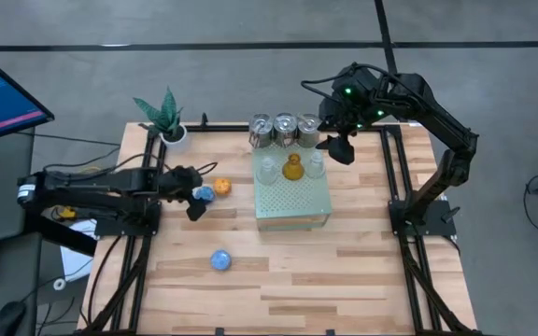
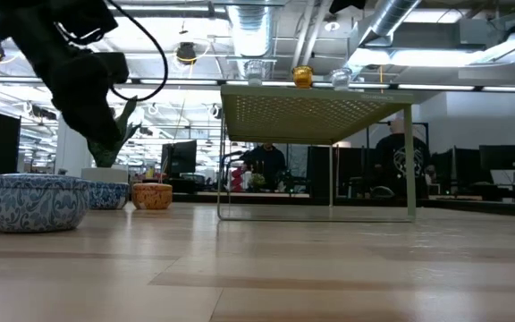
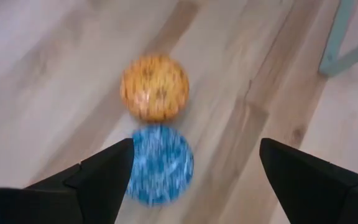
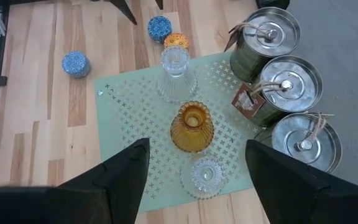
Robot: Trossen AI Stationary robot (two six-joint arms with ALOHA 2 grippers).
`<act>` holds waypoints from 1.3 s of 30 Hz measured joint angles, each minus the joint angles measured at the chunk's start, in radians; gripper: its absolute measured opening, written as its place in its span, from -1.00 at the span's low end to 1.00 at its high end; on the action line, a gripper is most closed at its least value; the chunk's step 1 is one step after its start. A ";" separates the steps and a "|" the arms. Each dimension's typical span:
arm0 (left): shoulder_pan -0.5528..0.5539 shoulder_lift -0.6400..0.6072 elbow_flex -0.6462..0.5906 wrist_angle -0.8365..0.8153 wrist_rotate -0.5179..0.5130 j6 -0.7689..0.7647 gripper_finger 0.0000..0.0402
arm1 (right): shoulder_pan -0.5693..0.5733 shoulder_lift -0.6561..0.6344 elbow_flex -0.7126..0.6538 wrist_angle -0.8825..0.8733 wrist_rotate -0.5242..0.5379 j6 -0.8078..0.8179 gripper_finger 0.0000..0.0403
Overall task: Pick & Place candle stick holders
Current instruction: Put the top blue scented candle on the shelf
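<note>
My left gripper (image 1: 197, 201) is open and hovers just above a blue round holder (image 3: 160, 163), which sits on the table between its fingers (image 3: 104, 171), close to one of them. An orange round holder (image 3: 155, 87) stands right beyond it. A second blue holder (image 1: 220, 259) stands alone toward the near edge. My right gripper (image 4: 197, 180) is open and empty, high above the pale-green block (image 1: 292, 201). On the block stand an amber glass holder (image 4: 192, 127) and two clear glass ones (image 4: 177, 74) (image 4: 205, 175). Three silver cups (image 1: 285, 128) stand behind the block.
A green plant in a white pot (image 1: 169, 119) stands at the table's far left corner. The block stands on thin legs (image 2: 316, 112), with open space under it. Bare wood lies along the near half of the table (image 1: 344, 271).
</note>
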 joint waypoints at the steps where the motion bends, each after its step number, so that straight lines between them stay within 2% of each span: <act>1: 0.000 -0.019 -0.022 0.035 -0.013 0.015 0.73 | 0.000 0.000 0.000 0.000 0.000 0.000 0.27; 5: 0.000 -0.074 -0.108 0.200 -0.068 0.079 0.71 | 0.000 0.000 0.000 0.000 0.000 -0.001 0.27; 9: 0.000 -0.081 -0.177 0.330 -0.071 0.087 0.69 | 0.000 0.000 0.000 0.001 0.000 0.000 0.27; 16: 0.000 -0.073 -0.263 0.380 -0.075 0.073 0.69 | 0.000 0.000 0.000 0.001 0.000 0.001 0.27; 22: 0.000 -0.074 -0.291 0.410 -0.126 0.057 0.69 | 0.000 0.000 0.000 0.001 0.000 0.009 0.27; 28: 0.000 -0.073 -0.327 0.433 -0.096 0.053 0.69 | 0.000 0.000 0.000 0.002 0.000 0.011 0.27; 39: 0.000 -0.074 -0.401 0.536 -0.108 0.057 0.69 | 0.000 0.000 0.000 0.002 0.000 0.025 0.27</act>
